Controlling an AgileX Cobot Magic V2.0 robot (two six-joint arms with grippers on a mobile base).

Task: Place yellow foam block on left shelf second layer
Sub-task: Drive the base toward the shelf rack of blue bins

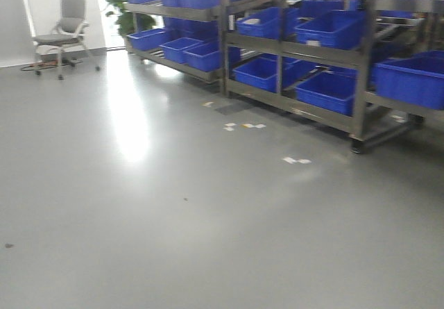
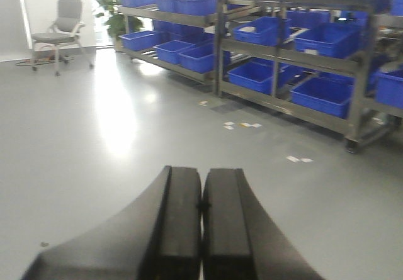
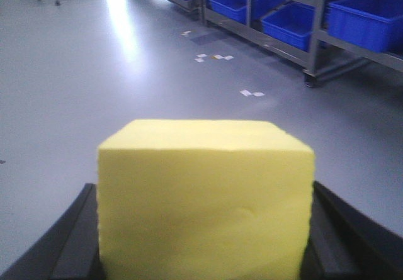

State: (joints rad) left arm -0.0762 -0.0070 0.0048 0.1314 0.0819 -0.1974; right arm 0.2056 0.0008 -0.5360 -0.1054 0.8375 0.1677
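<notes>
Two end effectors, one item in hand. Item: yellow foam block (image 3: 204, 198), nearly cubic, matte, faint crease on its front face. Location: clamped between the two dark fingers (image 3: 72, 236) of the right end effector (image 3: 204, 248), filling the near half of the right wrist view, held above the floor (image 1: 139, 212) and resting on nothing. Left end effector (image 2: 201, 226): fingers pressed together, nothing between them, pointing toward the far racks. Surroundings: grey glossy floor, open between robot and shelving. Left shelf unit (image 1: 177, 14) at the far centre-left, with a second, nearer shelf unit (image 1: 291, 45) to its right; both metal, several layers, loaded with blue bins (image 1: 333, 28). Paper scraps (image 1: 244, 125) on the floor near the foot of the racks; office chair (image 1: 66, 28) and potted plant (image 1: 121, 3) at the far left. Status, judged: pick-up complete and block secured; transport not finished, as both shelf units stand well apart from the robot. Outstanding: closing on the left shelf unit, lining the block up with its second layer, setting it down, opening the fingers. Which layer counts as second, and whether it has free room among the bins, cannot be told from here.
</notes>
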